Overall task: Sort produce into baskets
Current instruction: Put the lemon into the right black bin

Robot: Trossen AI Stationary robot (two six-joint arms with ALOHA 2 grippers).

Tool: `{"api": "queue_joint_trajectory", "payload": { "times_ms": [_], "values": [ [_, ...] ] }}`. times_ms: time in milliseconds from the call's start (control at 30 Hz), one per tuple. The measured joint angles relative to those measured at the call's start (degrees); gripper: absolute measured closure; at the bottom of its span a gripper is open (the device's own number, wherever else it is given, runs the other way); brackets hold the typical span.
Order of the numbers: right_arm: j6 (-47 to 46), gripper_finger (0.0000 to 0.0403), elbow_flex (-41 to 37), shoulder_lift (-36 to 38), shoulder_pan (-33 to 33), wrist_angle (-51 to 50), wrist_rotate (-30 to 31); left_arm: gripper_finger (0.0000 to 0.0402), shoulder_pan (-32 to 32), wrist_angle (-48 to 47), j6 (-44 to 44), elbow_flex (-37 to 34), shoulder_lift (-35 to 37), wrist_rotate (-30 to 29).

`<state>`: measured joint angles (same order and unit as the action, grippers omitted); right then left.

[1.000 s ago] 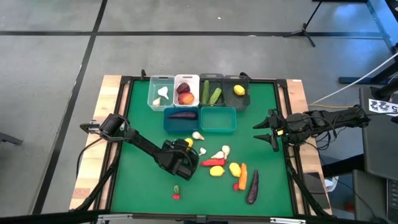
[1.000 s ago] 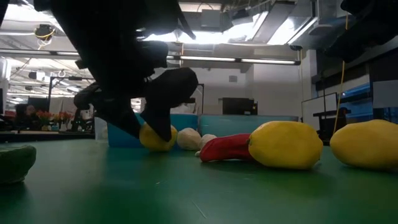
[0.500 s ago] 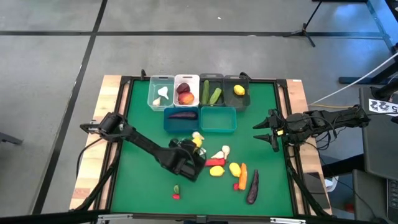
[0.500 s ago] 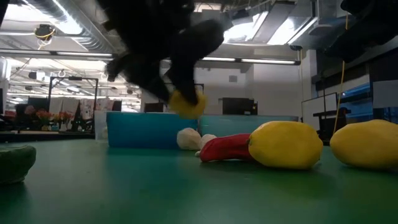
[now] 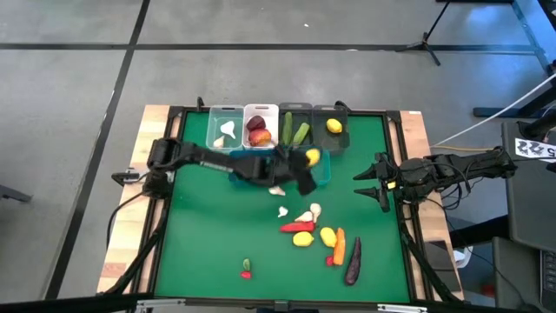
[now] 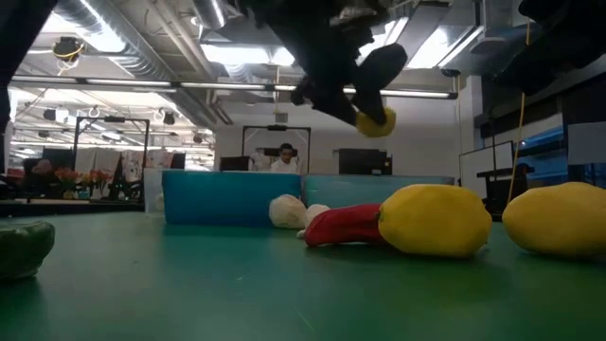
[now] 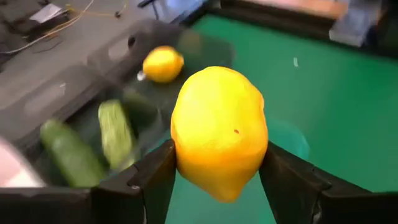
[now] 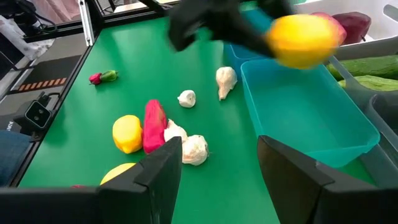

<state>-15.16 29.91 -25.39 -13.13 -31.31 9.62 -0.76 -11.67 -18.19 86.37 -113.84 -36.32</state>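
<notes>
- The left arm reaches from the left edge of the bench (image 5: 200, 261) across to its middle, at the far side.
- The left end effector (image 5: 306, 165) pinches a yellow lemon (image 5: 312, 156) between its two fingers (image 7: 143, 180) and holds it in the air above the teal bin (image 5: 320, 176), near the two dark grey bins.
- The clear bin (image 5: 224, 130) stands at the 11 o'clock part of the bench and holds white garlic (image 5: 228, 129).
- Just at 3 o'clock of it, the white bin (image 5: 261, 129) holds a red-orange peach and a dark maroon beet.
- Next comes a dark grey bin (image 5: 295, 130) with green cucumbers (image 5: 301, 134), then a second dark grey bin (image 5: 334, 129) with one lemon (image 5: 334, 126) inside.
- The blue bin (image 5: 236, 176) is partly hidden under the left arm, just beside the teal bin.
- Loose produce lies at 6 o'clock of the bins: garlic pieces (image 5: 283, 210), a red pepper (image 5: 298, 227), two lemons (image 5: 327, 236), an orange carrot (image 5: 339, 247) and a purple eggplant (image 5: 354, 262).
- One small red and green piece (image 5: 246, 269) lies apart, near the front edge at 7 o'clock.
- The right end effector (image 5: 375, 183) waits at the right edge of the bench, at 3 o'clock, with its fingers spread and nothing between them.
</notes>
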Motion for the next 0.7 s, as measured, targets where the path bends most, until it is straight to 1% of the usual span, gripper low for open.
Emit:
{"api": "queue_joint_trajectory", "payload": {
  "times_ms": [167,333,467,600,700],
  "values": [
    [0.0,0.0194,0.0,0.0,0.01,-0.04,0.01,0.0192,7.61,10.46,4.13,0.0,-0.02,9.47],
    [0.0,0.0194,0.0,0.02,0.0,-0.04,0.01,0.0192,12.62,20.07,5.56,0.04,-2.06,15.01],
    [0.02,0.0194,0.0,0.0,0.0,-0.09,0.01,0.0192,15.56,26.63,4.04,0.04,-4.38,18.52],
    [0.04,0.0194,0.0,0.01,0.01,-0.14,-0.01,0.0192,17.4,32.2,1.3,0.26,-7.85,20.59],
    [0.27,0.0194,0.0,0.01,0.0,-0.1,0.0,0.0192,17.91,32.5,-0.96,3.27,-10.89,21.86]
  ]
}}
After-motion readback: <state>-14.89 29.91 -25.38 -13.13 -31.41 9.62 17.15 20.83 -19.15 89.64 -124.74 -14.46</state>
